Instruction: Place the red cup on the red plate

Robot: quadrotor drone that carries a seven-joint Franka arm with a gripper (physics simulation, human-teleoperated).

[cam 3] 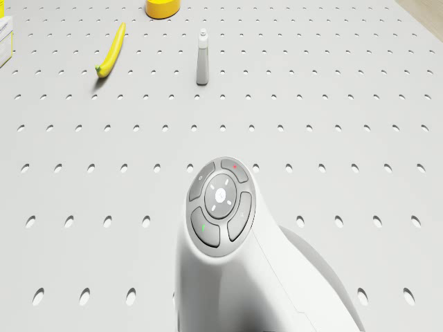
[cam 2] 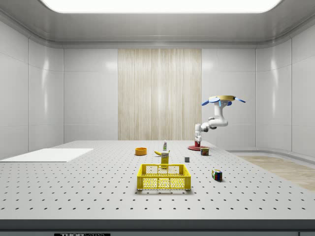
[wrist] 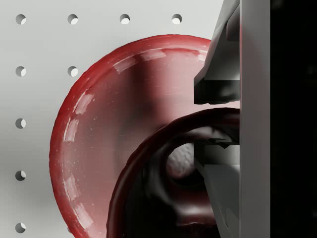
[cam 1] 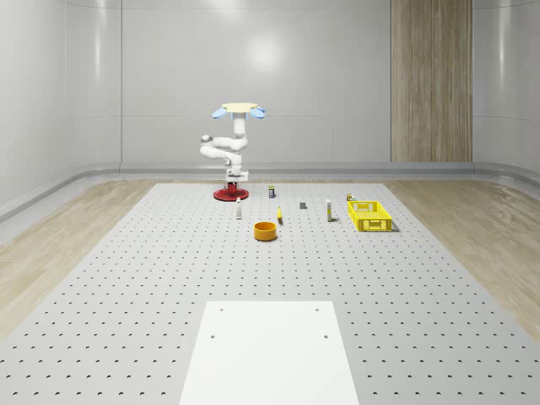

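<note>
Whole-scene view: we are seeing the drone (cam 1: 240,110) hovering over the far end of the perforated table (cam 1: 126,278), its arm (cam 1: 224,150) folding down to the red plate (cam 1: 228,196), with the gripper (cam 1: 234,177) just above it. An orange bowl (cam 1: 266,231), a banana (cam 1: 280,217) and a yellow basket (cam 1: 369,215) are lying nearer the camera, well apart from the plate.

Side view: we are seeing the drone (cam 2: 224,100) hovering above the plate (cam 2: 194,147) while the gripper (cam 2: 198,142) is reaching down onto it; the basket (cam 2: 164,177) is standing in the foreground.

Drone view: we are looking along the arm's wrist (cam 3: 221,207) toward the banana (cam 3: 111,52) and a small bottle (cam 3: 202,59).

Wrist view: we are seeing the gripper (wrist: 218,124) open around the rim of the red cup (wrist: 148,198), one finger (wrist: 218,84) outside the wall and the other inside. The cup is sitting over the plate (wrist: 94,129); we cannot tell whether the two are touching.
</note>
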